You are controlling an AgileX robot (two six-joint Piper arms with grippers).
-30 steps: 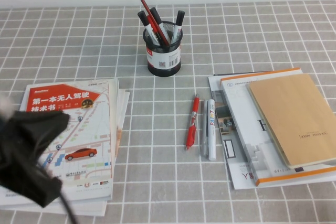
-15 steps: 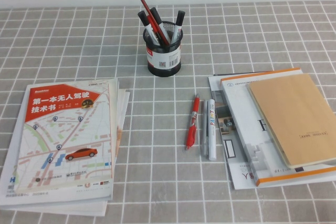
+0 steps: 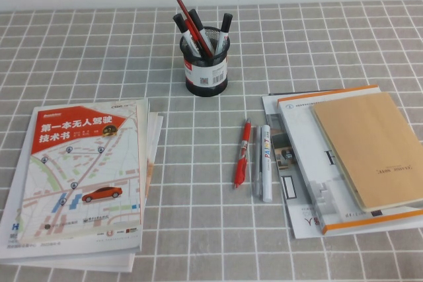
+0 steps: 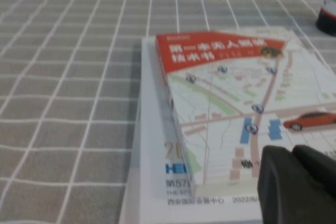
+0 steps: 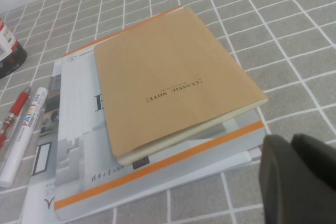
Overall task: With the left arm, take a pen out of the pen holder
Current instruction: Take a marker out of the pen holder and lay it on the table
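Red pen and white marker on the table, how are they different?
The red pen is red; the white marker is white, longer, with colourful letters. The red pen lies slanted; the white marker lies straighter. Both lie flat on the table, untouched. The left gripper, shut, is just short of the map book; the right gripper, shut, is by the notebook.

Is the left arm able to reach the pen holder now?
Probably yes. The left claw, shut, hangs just short of the near end of the map book, and only that flat book and table lie between it and the pen holder. The right claw sits by the notebooks.
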